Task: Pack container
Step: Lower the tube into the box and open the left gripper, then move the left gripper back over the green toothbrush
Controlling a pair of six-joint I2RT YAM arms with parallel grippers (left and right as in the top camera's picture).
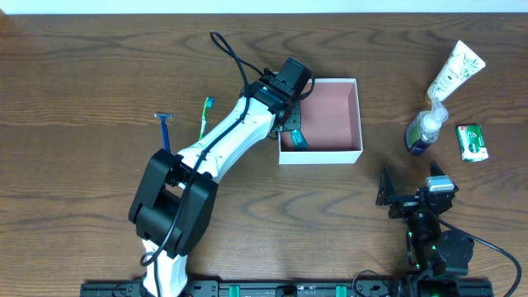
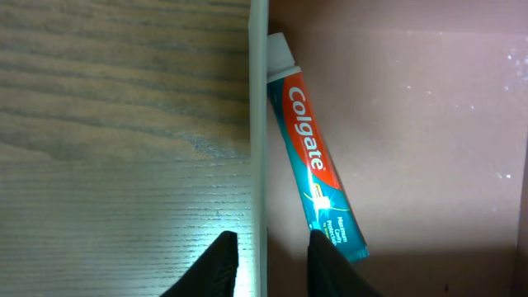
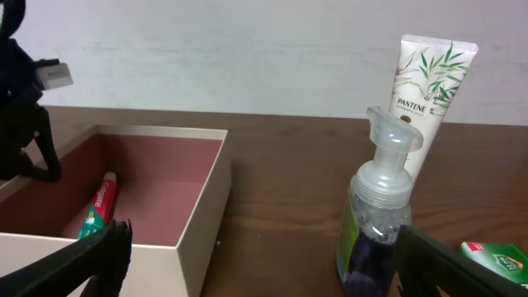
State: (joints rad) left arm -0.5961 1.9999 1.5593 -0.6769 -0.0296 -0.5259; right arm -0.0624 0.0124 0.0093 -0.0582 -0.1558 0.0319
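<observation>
Toothpaste set down inside the container — release in hand

The toothpaste tube (image 2: 312, 161) is seen lying flat on the pink floor of the container (image 1: 356, 115), along the white wall (image 2: 258, 124) and just ahead of the left fingers (image 2: 216, 268), which are parted and straddle that wall — nothing is gripped between them. The step is judged to be the letting-go of one packed item; next, a lift clear of the wall is called for without the tube being dragged, then another toiletry is to be fetched. The left arm (image 1: 223, 144) is stretched across the surface (image 1: 82, 74), wrist bent down over the box's left side. The right fingers (image 3: 115, 247) are held wide open and empty, near the pump bottle (image 3: 375, 223), which stands ahead of them.
</observation>
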